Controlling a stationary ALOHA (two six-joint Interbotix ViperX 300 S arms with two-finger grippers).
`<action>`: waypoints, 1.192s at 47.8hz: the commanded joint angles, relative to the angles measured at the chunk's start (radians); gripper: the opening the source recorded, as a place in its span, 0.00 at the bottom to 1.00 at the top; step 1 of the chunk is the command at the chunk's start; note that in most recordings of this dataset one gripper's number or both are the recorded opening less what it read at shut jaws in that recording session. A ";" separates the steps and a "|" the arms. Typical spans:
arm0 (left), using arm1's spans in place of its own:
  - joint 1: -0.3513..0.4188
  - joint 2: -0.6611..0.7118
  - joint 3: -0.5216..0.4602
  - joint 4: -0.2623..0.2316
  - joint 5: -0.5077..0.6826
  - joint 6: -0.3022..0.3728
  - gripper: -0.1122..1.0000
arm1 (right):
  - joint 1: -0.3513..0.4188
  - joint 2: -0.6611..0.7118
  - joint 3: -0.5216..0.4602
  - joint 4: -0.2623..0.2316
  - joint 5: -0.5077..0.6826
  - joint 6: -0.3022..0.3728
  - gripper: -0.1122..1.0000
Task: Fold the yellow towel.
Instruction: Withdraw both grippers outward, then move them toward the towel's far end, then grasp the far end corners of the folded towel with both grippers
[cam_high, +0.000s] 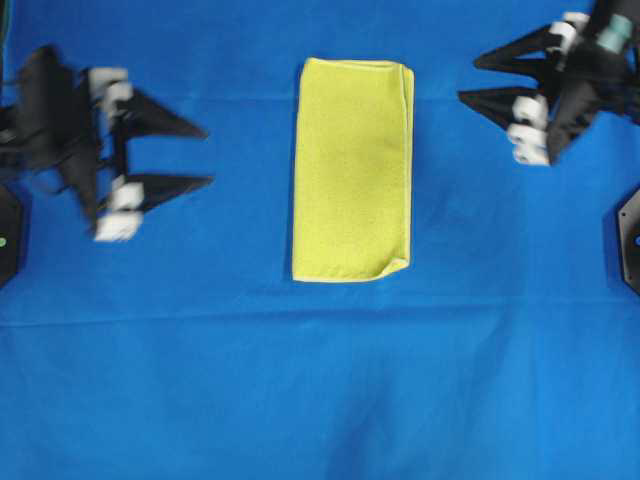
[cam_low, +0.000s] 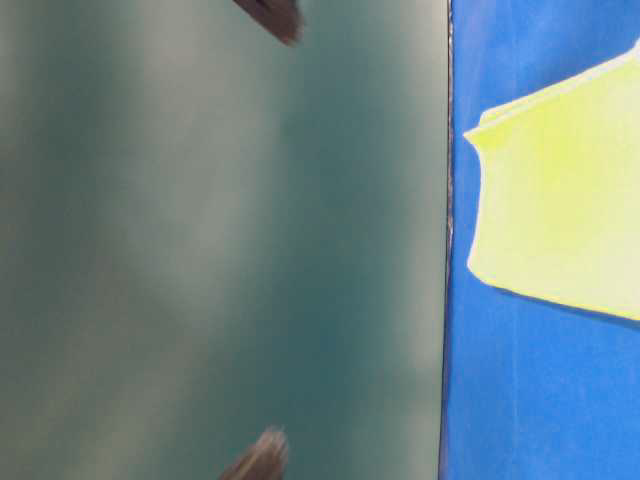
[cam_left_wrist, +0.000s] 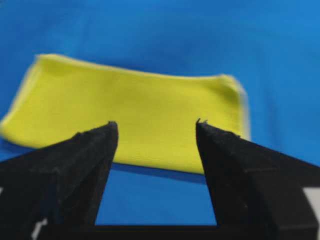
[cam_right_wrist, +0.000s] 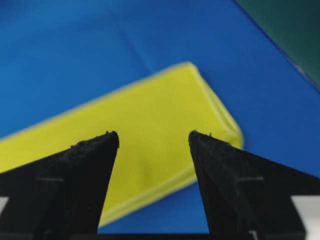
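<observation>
A: How should the next fold go?

B: Both jaws gape, holding nothing: left gripper (cam_high: 205, 153), right gripper (cam_high: 467, 79). I'd pinch both corners of one short end and lay it squarely on the other.

A: And the bright yellow-green microfibre towel (cam_high: 352, 170)?

B: Mid-way on the large blue cloth (cam_high: 300, 400), between them, long axis running crosswise to the grippers' line.

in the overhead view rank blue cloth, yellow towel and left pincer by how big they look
1. blue cloth
2. yellow towel
3. left pincer, open; it is raised nearer the camera, so its true size is unsure.
</observation>
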 joint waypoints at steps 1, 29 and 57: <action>0.051 0.081 -0.071 -0.002 -0.018 0.005 0.65 | -0.040 0.084 -0.060 -0.014 0.003 -0.003 0.66; 0.290 0.696 -0.405 0.000 -0.043 0.011 0.65 | -0.127 0.600 -0.301 -0.080 -0.003 -0.005 0.66; 0.354 0.864 -0.486 -0.002 -0.087 0.012 0.62 | -0.186 0.713 -0.319 -0.118 -0.034 -0.005 0.61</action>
